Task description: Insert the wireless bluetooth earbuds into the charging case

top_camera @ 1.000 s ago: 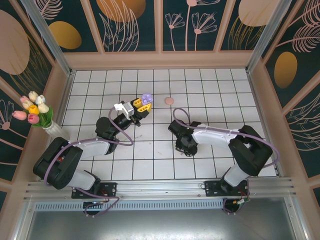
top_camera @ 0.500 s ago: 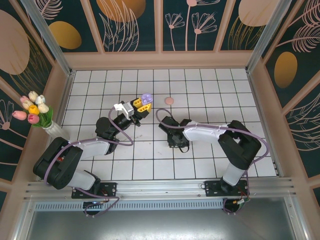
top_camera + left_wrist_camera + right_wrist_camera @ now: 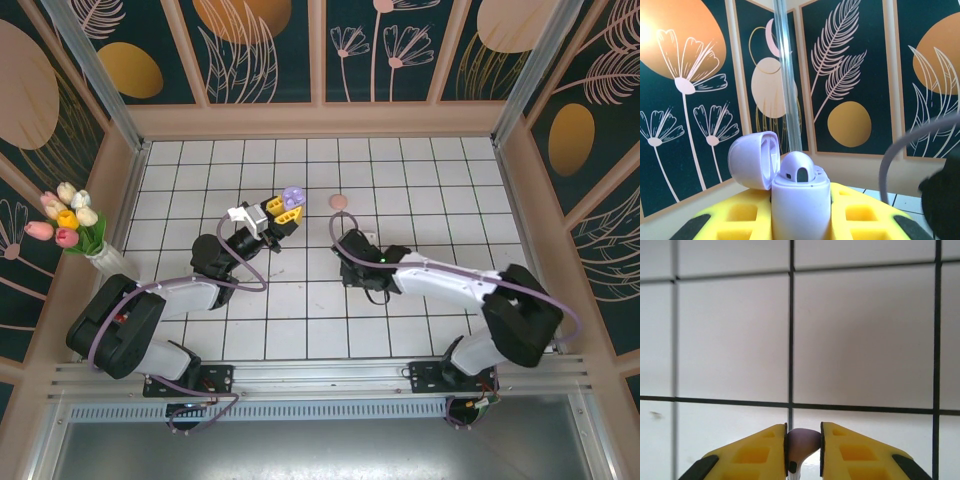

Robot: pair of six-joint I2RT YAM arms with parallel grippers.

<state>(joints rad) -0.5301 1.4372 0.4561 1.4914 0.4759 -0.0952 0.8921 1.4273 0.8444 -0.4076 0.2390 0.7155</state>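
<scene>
My left gripper is shut on a lilac charging case, held upright between its yellow fingers. The case's lid is flipped open to the left, and one purple earbud sits in the case. From above, the case hangs over the tiles left of centre. My right gripper is shut on a second purple earbud, pinched between its yellow fingers just above the white tiles. In the top view this gripper points down, right of the case and nearer the front.
A round pink disc lies on the tiles just right of the case. A vase of tulips stands at the left wall. Patterned walls close in the tiled floor on three sides.
The right arm has swung left and then toward the back, carrying the earbud closer to the case. The left arm and the case have not moved.
</scene>
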